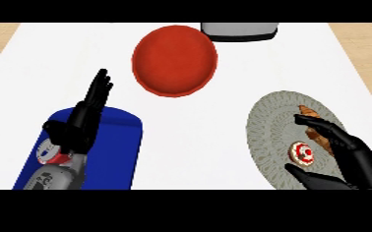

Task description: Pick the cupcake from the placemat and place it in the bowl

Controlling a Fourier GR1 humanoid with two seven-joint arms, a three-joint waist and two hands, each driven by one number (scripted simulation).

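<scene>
While the cupcake (302, 153) sits on the grey round placemat (272, 128), near that mat's middle, the right hand (347, 150) is cupped about it. Fingers (320, 124) reach over the mat above the cupcake, thumb (309, 177) lies below it; both stand apart from the cupcake, not touching it as far as can be seen, so the hand is spread wide. Cupcake shows a pale top with red markings. A brown item (309, 112) lies on the placemat partly covered by the fingers; it looks like a croissant.

Red bowl (174, 60) lies up and to the left of the placemat, well apart from it. Grey appliance with a dark base (240, 31) stands beyond the placemat's upper left, just beside the bowl's far right rim.

Far to the left of the placemat, the left hand (83, 120) rests with fingers straight and pointing up, holding nothing, over a blue object (116, 147). White counter (210, 142) carries everything.
</scene>
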